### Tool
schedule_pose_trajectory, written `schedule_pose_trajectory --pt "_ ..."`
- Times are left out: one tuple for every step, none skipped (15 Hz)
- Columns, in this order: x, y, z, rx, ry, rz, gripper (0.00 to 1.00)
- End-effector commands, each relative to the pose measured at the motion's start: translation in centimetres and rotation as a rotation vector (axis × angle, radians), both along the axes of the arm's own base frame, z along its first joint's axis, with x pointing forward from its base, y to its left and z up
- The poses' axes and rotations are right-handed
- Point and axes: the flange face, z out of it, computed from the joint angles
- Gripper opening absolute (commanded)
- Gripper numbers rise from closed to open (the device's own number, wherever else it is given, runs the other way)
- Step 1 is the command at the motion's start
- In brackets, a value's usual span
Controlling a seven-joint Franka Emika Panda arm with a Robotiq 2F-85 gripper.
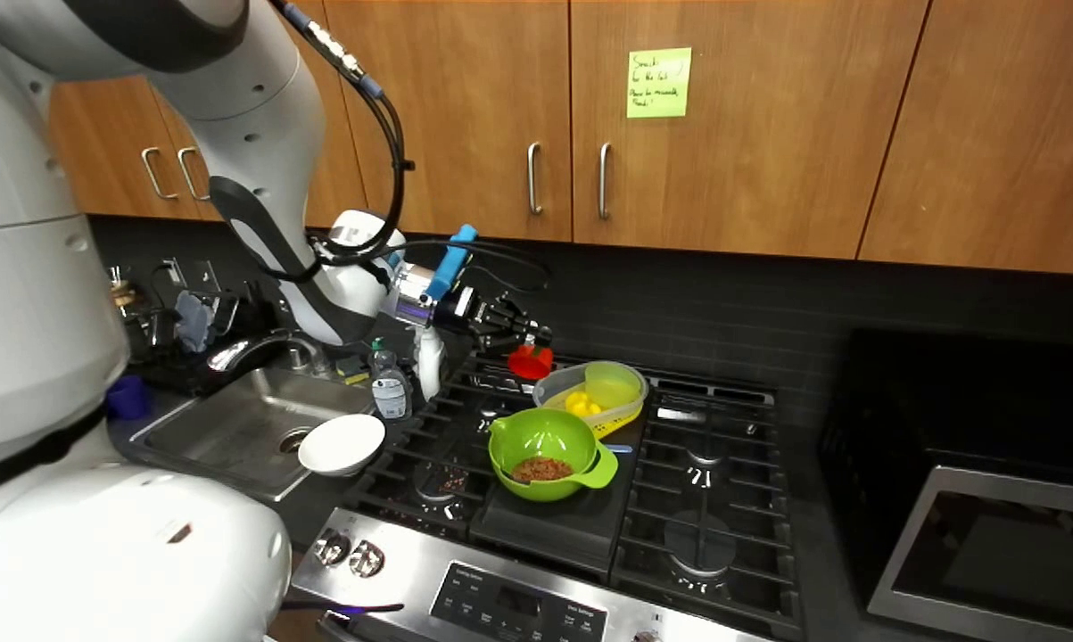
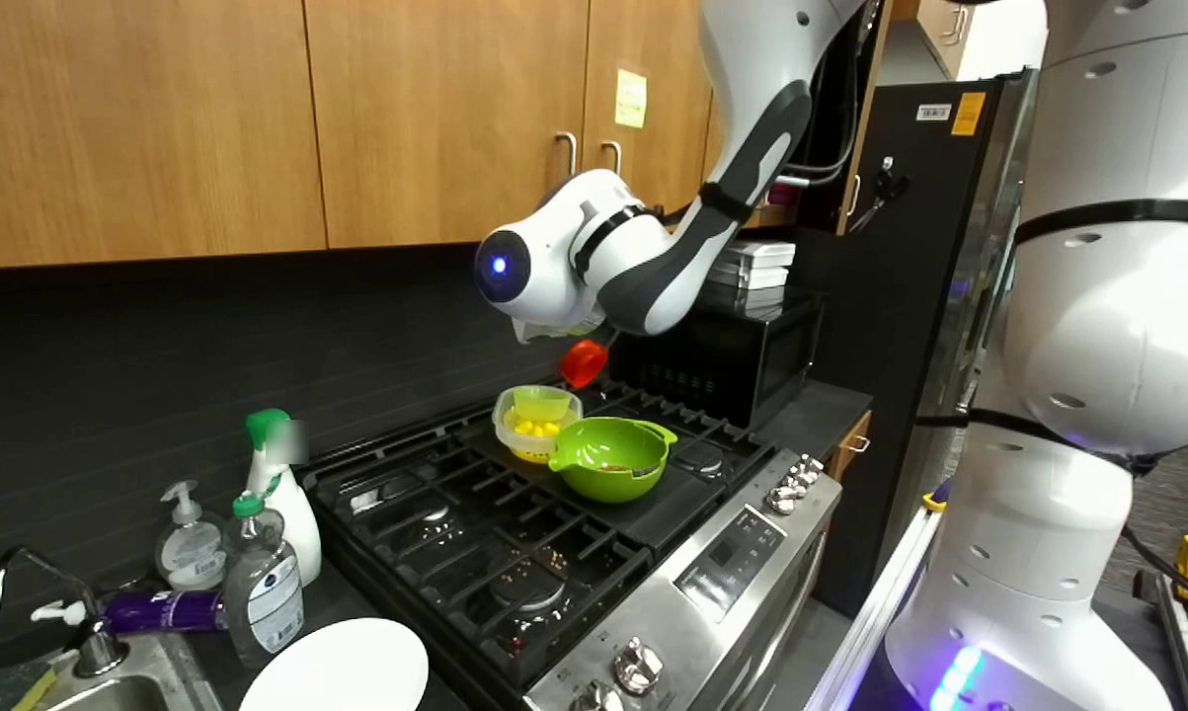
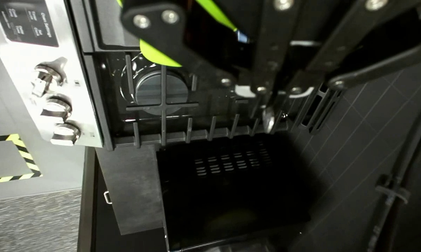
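My gripper (image 1: 536,335) is shut on the metal handle (image 3: 268,119) of a red cup (image 1: 531,362), held over the back of the stove. The red cup also shows in an exterior view (image 2: 584,363), where the arm hides the gripper. In the wrist view the jaws (image 3: 277,91) are together and largely hide the cup. Near and below the cup stands a clear container (image 1: 549,389) with yellow pieces (image 1: 581,404) and a pale yellow-green cup (image 1: 614,383) in it. In front of it a green bowl (image 1: 523,434) holds reddish-brown bits (image 1: 541,469).
A black stove (image 1: 701,535) with grates spans the middle. A white bowl (image 1: 342,443), bottles (image 2: 268,602) and a sink (image 1: 206,437) are at one side. A microwave (image 3: 231,196) stands at the other. Wooden cabinets (image 1: 750,178) hang above the dark backsplash (image 1: 732,312).
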Motion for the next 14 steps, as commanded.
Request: schedule_pose_trajectory --pt "0.9 -1.2 0.1 0.027 -0.015 -0.009 0.01" --pt "1.3 -1.4 0.0 0.037 -0.02 -0.009 0.01" --pt "1.8 -1.5 0.0 0.043 -0.02 -0.009 0.01" --pt "2.3 -1.5 -0.1 0.048 -0.021 -0.006 0.01" --pt "2.7 -1.5 -0.3 0.052 -0.02 -0.002 0.01" --pt "3.1 -1.4 -0.4 0.055 -0.02 0.002 0.01" --pt "3.4 -1.3 -0.5 0.057 -0.022 0.006 0.01" --pt "3.8 -1.2 -0.6 0.059 -0.023 0.008 0.01" --pt "4.1 -1.2 -0.8 0.062 -0.025 0.009 0.01" --pt "4.3 -1.2 -0.9 0.065 -0.023 0.009 0.01" --pt "4.6 -1.2 -1.1 0.066 -0.025 0.007 0.01" --pt "4.8 -1.2 -1.2 0.07 -0.025 0.005 0.01" --pt "4.9 -1.2 -1.3 0.071 -0.024 0.003 0.01" --pt "5.1 -1.2 -1.5 0.066 -0.023 0.002 0.01"
